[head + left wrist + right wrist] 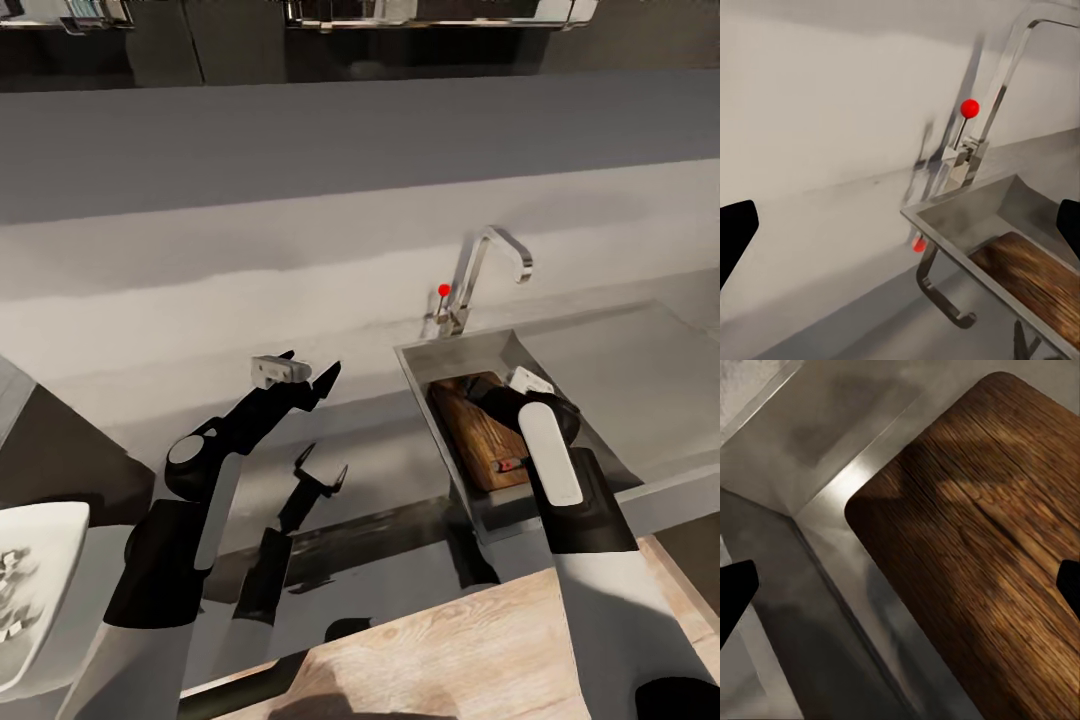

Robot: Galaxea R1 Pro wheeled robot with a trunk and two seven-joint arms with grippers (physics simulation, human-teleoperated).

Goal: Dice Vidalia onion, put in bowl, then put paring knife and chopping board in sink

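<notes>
Inside rectangular stainless steel sink [420,362]: grainy dark brown wooden chopping board [478,432], half hidden by right gripper [900,585]; both jaws spread, empty.

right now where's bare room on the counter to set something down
Free: the grey countertop between the left gripper and the sink, and the stretch right of the sink. Crowded: the sink itself, holding the chopping board under the right arm.

A pale grey wall [300,260] rises behind the work area, lit unevenly — a darker band crosses it higher up, a brighter one lower down. Along the top of the frame runs a dark strip with a shelf [330,14] of chrome rails. At the bottom lies a light wooden plank floor [440,650] — its grain plain under strong, directional light.
</notes>
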